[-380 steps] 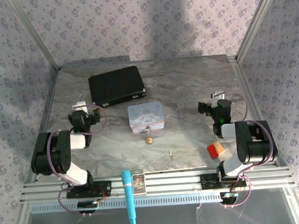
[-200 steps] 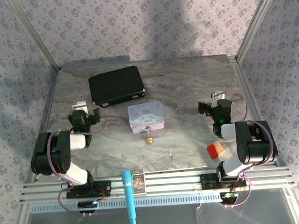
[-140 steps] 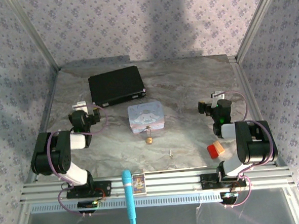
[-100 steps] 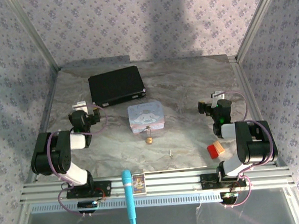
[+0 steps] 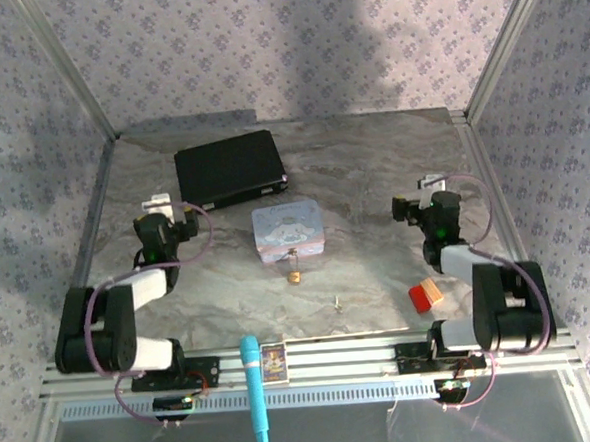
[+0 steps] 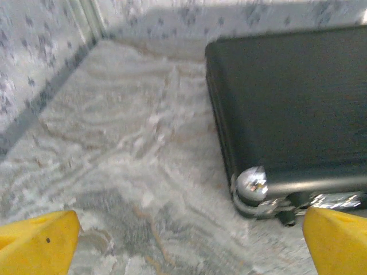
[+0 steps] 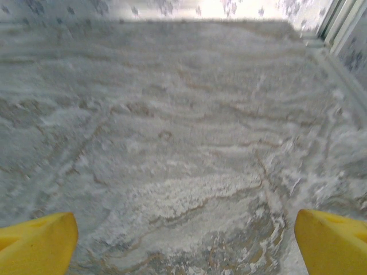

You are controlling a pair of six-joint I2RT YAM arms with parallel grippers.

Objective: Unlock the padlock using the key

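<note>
**Both arms slightly higher; padlock and key not moved**

Near edge: a blue cylinder [image 5: 253, 389] and a small printed box [image 5: 274, 363] lie on the frame rail between the arm bases, same spots as half a second ago.

Arms: since that earlier frame both have changed pose. The elbows sit closer to the rail, and the forearms stretch no further over the table [image 5: 372, 166].

Key [image 5: 337, 301]: flat on the table, near centre, well apart from both tools. A red-and-orange block [image 5: 426, 295] lies to its right, beside the right arm.

Padlock [image 5: 294, 276]: just beyond the key and to its left, right at the near edge of the pale blue tin [image 5: 289, 230]. Neither has shifted.

Left tool [image 5: 157, 201] [image 6: 186, 246]: jaws spread wide, nothing between the yellow fingertips [image 6: 34, 240], bare table below. It has risen slightly.

Right tool [image 5: 430, 184] [image 7: 183, 240]: likewise wide open and empty, fingertips [image 7: 34, 238] over bare marbled surface.

Far: black case [image 5: 230, 169] [image 6: 292, 109] sits closed, its near corner just ahead of the left tool.
</note>
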